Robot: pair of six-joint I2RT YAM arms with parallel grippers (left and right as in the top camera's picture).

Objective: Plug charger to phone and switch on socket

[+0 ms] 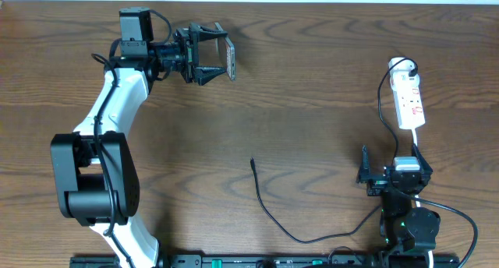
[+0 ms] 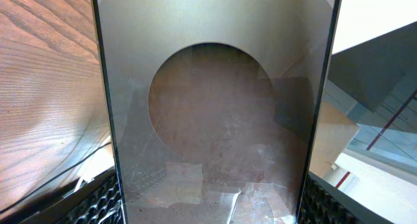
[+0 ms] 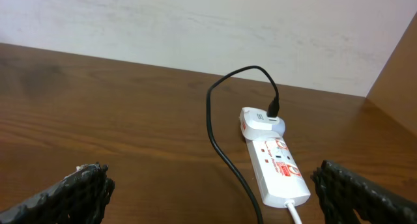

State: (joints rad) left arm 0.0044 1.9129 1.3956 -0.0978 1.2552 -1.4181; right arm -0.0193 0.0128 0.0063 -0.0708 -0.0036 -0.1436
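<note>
My left gripper [image 1: 210, 54] is shut on the phone [image 1: 230, 59] and holds it on edge above the far left of the table. In the left wrist view the phone [image 2: 215, 120] fills the frame between my fingers [image 2: 208, 208], its glossy screen showing a dark oval. The white socket [image 1: 410, 100] lies at the far right, with the charger's white plug head [image 1: 401, 66] in its far end. The thin black charger cable [image 1: 312, 238] loops down to a free tip [image 1: 253, 161] mid-table. My right gripper [image 1: 392, 177] is open and empty just short of the socket [image 3: 277, 165].
The wooden table [image 1: 312, 104] carries nothing else. A white lead [image 3: 294, 211] leaves the socket's near end toward my right arm. A pale wall [image 3: 195, 22] rises behind the table's far edge. The charger cable [image 3: 221, 146] passes left of the socket.
</note>
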